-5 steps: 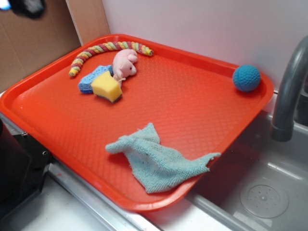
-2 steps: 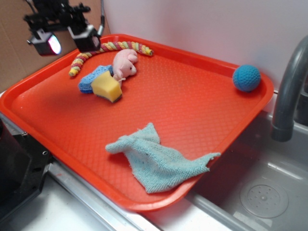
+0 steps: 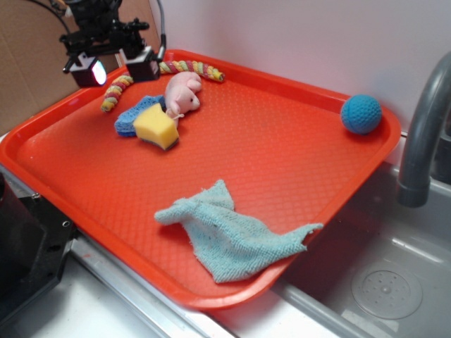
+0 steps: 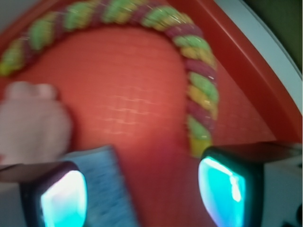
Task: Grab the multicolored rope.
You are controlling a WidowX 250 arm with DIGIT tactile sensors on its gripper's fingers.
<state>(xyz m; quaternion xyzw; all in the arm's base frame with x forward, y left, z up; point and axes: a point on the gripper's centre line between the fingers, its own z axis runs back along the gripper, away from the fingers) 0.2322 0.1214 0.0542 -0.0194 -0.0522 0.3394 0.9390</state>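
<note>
1. Gripper (image 3: 118, 67) hangs over the tray's far-left corner, jaws wide, nothing btwn them.
2. Multicolored rope (image 4: 196, 85) curves along the tray (image 3: 282, 162) rim; one frayed end sits just ahead of the right finger (image 4: 222, 191).
3. Pink plush (image 3: 183, 93) & sponge (image 3: 156, 126) nearby.
4. Approach stage, I'd say. Next: centre over rope, drop, then close.

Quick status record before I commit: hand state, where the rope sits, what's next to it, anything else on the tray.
hand: open, above the rope, holding nothing
rope: curved along the tray's far rim, not gripped
tray: orange, holds everything
plush: pink, just inside the rope's curve
sponges: yellow on blue, beside the plush
cloth: teal, near edge, corner over the rim
ball: blue, far right corner
</note>
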